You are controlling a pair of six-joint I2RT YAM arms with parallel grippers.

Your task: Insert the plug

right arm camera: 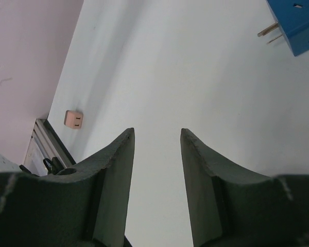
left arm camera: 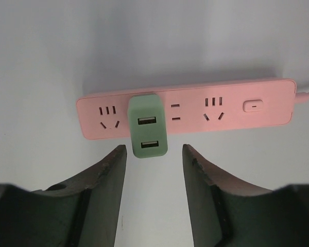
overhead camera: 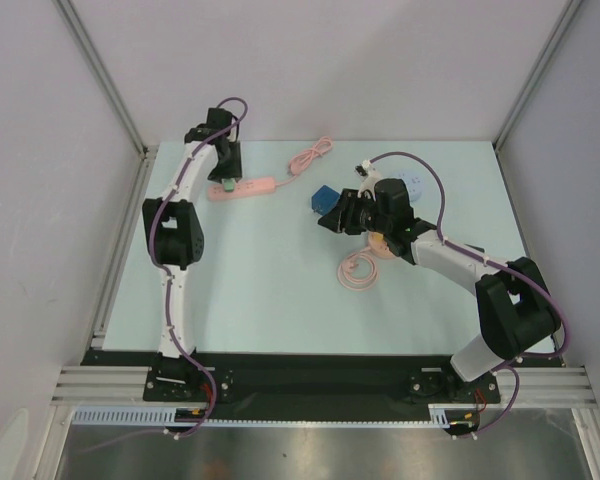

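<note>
**Left arm.** The left arm reaches to the far left part of the table [overhead camera: 280, 300]. The left claw [left arm camera: 154, 149] is set wide and holds nothing. Its fingers [left arm camera: 108, 175] stand on either side of the near end of the green plug [left arm camera: 148, 126], close to it but not touching.

**Plug.** The green plug sits on the face of the pink power strip [left arm camera: 193, 110]. It is between the three-pin socket at the strip's left end and the two-slot socket beside it. Two USB ports face up on the plug. The plug body overhangs the near edge of the strip. The views do not show whether the pins are fully seated.

**Power strip.** The strip lies flat along the far side of the table. Its switch [left arm camera: 253, 106] is at the right end. The pink cord [overhead camera: 310, 158] leaves that end and runs to the far right.

**Right arm.** The right arm extends toward the middle of the table. The right claw [right arm camera: 157, 135] is also wide and holds nothing, with bare table between its fingers. A blue adapter [right arm camera: 296, 23] lies just beyond it with two metal prongs exposed, clear of the claw.

**Other items.** A coiled pink cable [overhead camera: 360, 270] lies near the right arm, on its near side. In the right wrist view, a small pink block [right arm camera: 73, 119] with two slots rests by the table edge.
</note>
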